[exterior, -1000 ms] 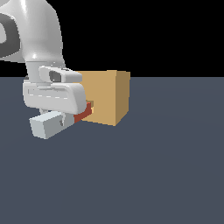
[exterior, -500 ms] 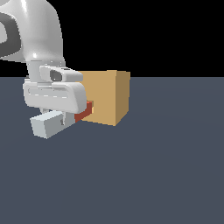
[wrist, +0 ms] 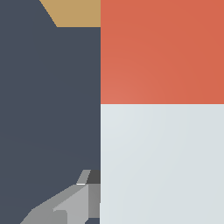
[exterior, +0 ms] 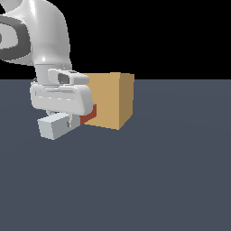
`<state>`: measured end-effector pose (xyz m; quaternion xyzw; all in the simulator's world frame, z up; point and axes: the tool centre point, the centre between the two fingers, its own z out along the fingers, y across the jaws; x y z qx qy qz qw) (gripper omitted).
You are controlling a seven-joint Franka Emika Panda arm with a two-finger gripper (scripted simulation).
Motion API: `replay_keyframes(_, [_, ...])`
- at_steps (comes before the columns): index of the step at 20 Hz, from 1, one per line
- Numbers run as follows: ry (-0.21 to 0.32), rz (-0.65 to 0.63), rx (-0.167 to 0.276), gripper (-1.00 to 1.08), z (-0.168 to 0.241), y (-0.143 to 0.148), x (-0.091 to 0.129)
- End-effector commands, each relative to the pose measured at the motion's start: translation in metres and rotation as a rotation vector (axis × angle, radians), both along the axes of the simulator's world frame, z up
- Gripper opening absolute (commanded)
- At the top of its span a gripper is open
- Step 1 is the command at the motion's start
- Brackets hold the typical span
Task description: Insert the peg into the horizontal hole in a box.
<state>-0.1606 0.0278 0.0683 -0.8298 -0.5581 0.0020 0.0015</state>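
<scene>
Red shows at one end of the peg (exterior: 67, 122), and that end points at the tan box (exterior: 110, 100). The gripper (exterior: 72, 122) looks clamped on the peg, holding it flat just above the grey floor (exterior: 158, 180). The red tip is touching the box's side or just going in. I cannot see the hole. Next, I think, the arm must push the peg straight in.

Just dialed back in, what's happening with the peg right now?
The arm's gripper holds the peg roughly level, above the floor. Its red-orange end points at the side face of the tan box and sits right at that face. The hole itself is hidden behind the gripper and peg, so I can't tell whether the tip has entered.
</scene>
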Motion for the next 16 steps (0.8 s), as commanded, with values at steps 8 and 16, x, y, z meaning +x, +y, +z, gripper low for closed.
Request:
replay_keyframes(8, [-0.007, 0.001, 0.001, -1.00, 0.003, 0.063, 0.026])
replay_keyframes(16, [-0.009, 0.001, 0.001, -1.00, 0.003, 0.091, 0.040])
